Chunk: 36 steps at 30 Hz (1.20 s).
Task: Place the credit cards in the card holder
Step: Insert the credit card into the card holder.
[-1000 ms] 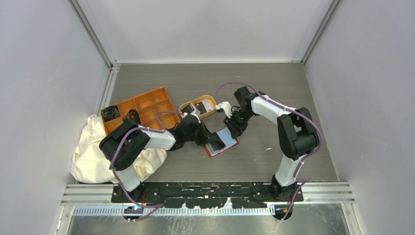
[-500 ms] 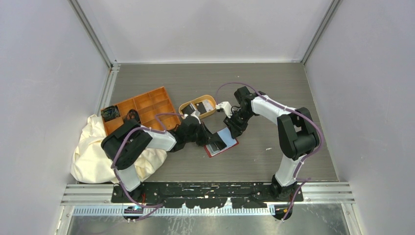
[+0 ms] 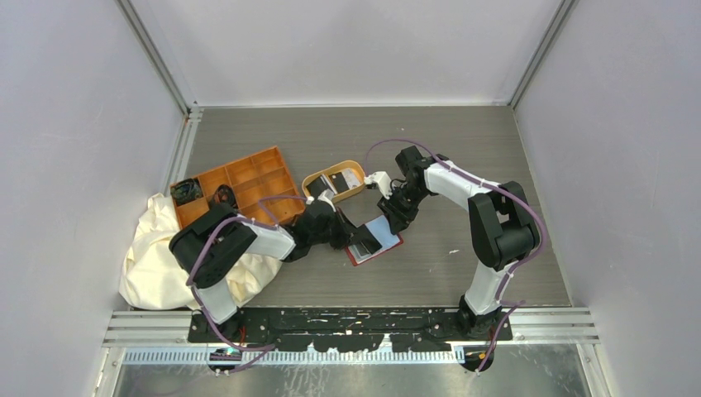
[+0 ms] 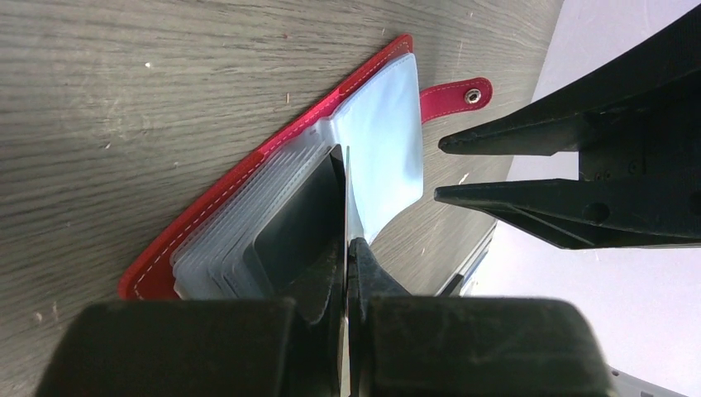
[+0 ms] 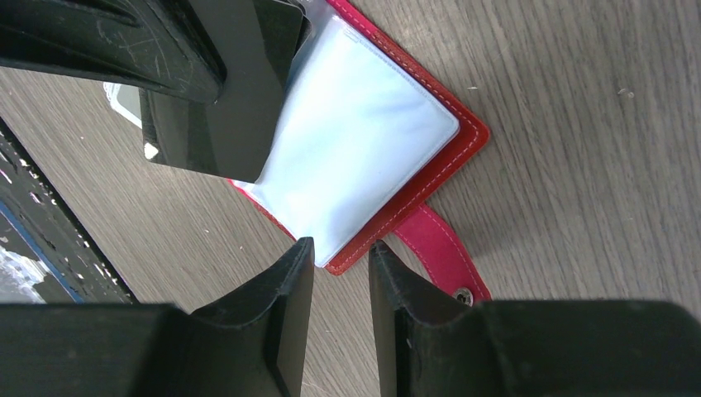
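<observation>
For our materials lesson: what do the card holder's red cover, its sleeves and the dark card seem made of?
Cover: probably leather or imitation, matte red, pale stitching along the edge. Sleeves: soft, cloudy-clear plastic, light showing through. Card: stiff glossy black plastic, with mirror-like reflections.

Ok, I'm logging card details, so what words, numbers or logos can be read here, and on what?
No text is legible anywhere.
Black card in the left gripper: visible face plain, no print shows.
Red card holder: no lettering on cover, sleeves or snap tab.
Cards in the tan dish: too small to read.
</observation>
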Motion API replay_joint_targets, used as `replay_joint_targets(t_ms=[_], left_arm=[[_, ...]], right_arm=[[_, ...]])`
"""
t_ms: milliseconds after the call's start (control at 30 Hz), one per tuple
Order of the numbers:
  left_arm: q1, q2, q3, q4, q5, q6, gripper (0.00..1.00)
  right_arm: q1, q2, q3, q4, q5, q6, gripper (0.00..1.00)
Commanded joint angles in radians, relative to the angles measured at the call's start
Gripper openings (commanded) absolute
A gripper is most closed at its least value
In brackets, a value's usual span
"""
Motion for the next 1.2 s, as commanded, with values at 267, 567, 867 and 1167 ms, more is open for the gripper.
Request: replay_joint_targets(t_ms=[267, 567, 867, 1167], left_arm=[[-0.016, -0.033, -0.035, -0.029, -0.141, 0.060, 0.00], [-0.017, -0.083, -0.034, -0.076, -0.231, 0.124, 0.00], [-0.034, -0.010, -0.010, -0.013, -0.179, 0.093, 0.00], [-0.069, 0.007, 0.001, 0.007, -0.115, 0.051, 0.00]], right_arm=[[0.007, -0.017, 0.036, -0.005, -0.029, 0.009, 0.37], [0.007, -0.014, 0.036, -0.004, -0.030, 0.008, 0.37], [0.006, -0.017, 0.036, -0.006, -0.030, 0.011, 0.37], [0.007, -0.017, 0.037, -0.007, -0.032, 0.011, 0.38]])
